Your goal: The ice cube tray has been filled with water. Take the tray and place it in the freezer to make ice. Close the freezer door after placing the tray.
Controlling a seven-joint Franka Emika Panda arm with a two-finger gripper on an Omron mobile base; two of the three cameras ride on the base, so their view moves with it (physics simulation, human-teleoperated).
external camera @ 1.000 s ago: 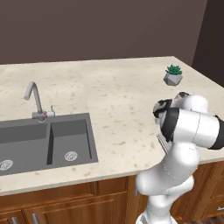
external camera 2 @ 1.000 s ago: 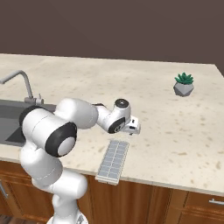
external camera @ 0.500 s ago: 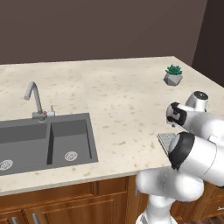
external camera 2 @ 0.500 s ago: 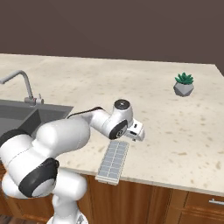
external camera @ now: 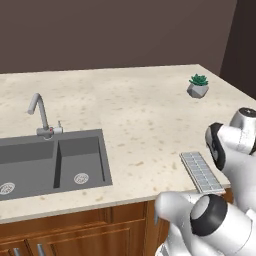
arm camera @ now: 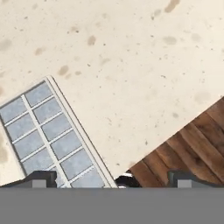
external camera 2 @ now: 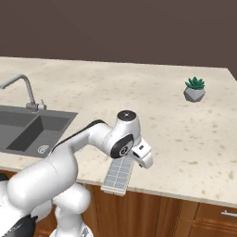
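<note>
Flat, long white ice cube tray (external camera: 201, 171) with two rows of square pale blue-grey cells, lying on the speckled beige counter (external camera: 140, 115) at its front edge, one end jutting slightly past. Gripper (arm camera: 111, 179) above it, fingers spread wide, holding nothing.

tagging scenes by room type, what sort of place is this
A kitchen, rendered: a speckled stone counter with a double sink and faucet, wooden cabinets below, and an ice tray at the edge.
</note>
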